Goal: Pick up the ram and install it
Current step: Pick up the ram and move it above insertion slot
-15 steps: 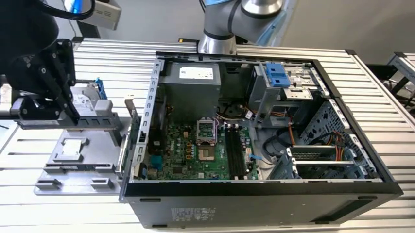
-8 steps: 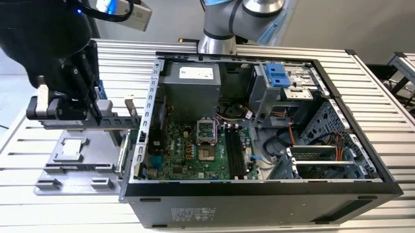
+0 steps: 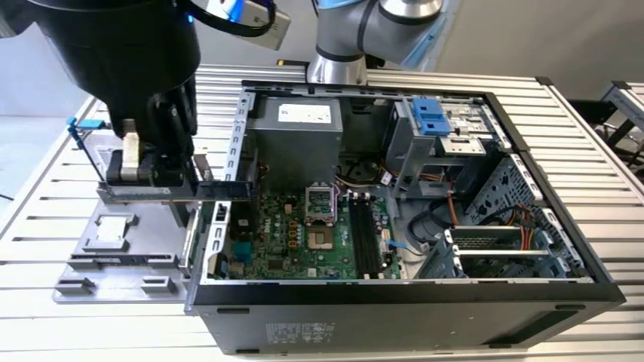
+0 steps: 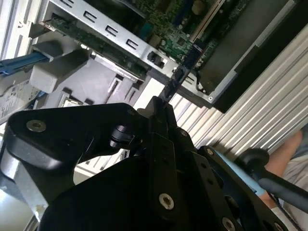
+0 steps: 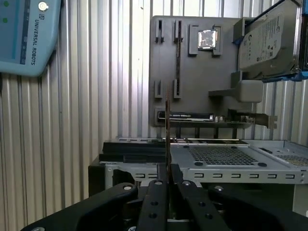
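My gripper [image 5: 167, 169] is shut on the ram [image 5: 167, 130], a thin dark stick that I see edge-on, sticking straight out from between the black fingers [image 5: 155, 192]. In the second wrist view the ram [image 4: 179, 74] reaches from the gripper [image 4: 161, 103] towards the corner of the open computer case. In the exterior view the gripper [image 3: 166, 177] hangs over the grey fixture tray [image 3: 111, 253], just off the case's wall on the exterior view's left. The long black memory slots [image 3: 367, 237] lie on the green motherboard inside the case.
The open case [image 3: 403, 298] stands on a slatted metal table. The grey tray [image 5: 192, 72] carries a silver hard drive with blue bracket [image 5: 267, 43] and a small chip [image 5: 207, 39]. A blue pendant [image 5: 29, 33] is held up by a person beside the table. A person's arm [image 4: 288, 154] shows beside the case.
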